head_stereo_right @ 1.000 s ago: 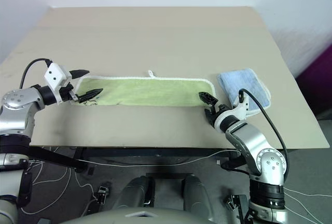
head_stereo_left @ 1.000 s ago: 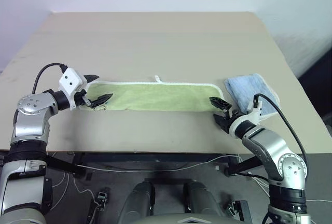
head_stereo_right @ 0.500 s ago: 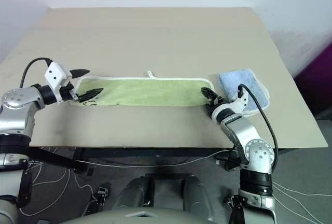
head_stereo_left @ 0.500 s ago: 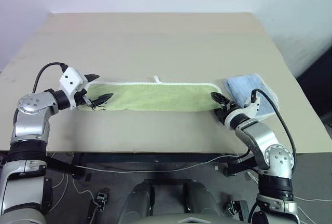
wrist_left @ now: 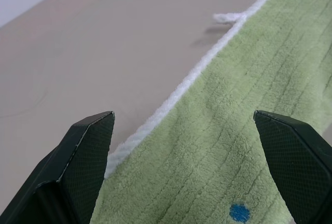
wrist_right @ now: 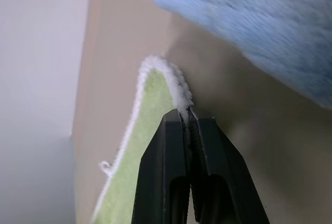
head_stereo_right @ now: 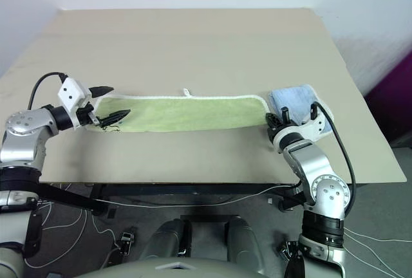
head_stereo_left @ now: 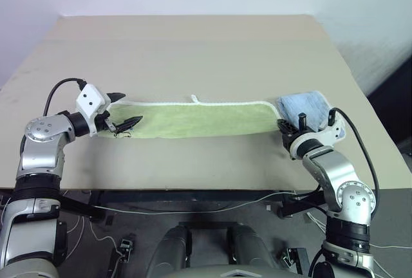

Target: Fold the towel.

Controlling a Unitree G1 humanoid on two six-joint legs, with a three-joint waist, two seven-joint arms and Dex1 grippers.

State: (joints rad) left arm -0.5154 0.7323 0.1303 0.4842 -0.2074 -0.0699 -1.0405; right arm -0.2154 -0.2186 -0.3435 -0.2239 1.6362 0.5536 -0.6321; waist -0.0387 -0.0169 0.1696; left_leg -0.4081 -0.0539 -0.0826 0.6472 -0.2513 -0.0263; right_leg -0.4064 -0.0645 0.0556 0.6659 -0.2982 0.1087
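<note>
We see the towel (head_stereo_left: 193, 120) lying as a long strip near the bench's (head_stereo_left: 193, 46) front edge. Our right claw (wrist_right: 187, 117) pinches its corner; our left claw (wrist_left: 184, 130) gapes, empty. Further folding remains.

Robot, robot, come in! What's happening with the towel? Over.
Right gripper shut on towel corner. Left gripper open over other end. Blue cloth close beside the pinched corner.
</note>
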